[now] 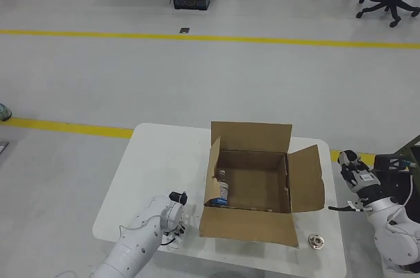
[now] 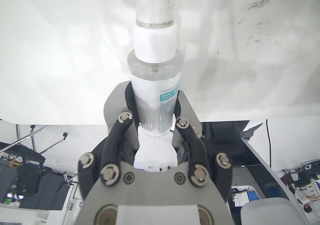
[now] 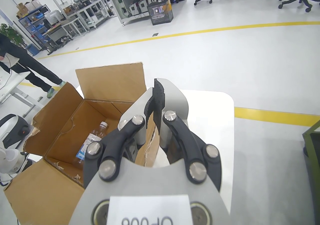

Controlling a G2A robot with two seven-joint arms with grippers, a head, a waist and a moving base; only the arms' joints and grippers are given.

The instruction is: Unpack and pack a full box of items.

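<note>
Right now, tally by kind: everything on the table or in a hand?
Cardboard box: 1
Bottles: 2, a water bottle in the box and a clear capped bottle in the left hand
Small round metal object: 1
Total: 4

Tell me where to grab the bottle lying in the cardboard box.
Probably its mid-body, coming straight down through the open top: the bottle lies flat on the floor of the cardboard box, whose walls block side approaches. One wall is close alongside, so finger room looks tight.
</note>
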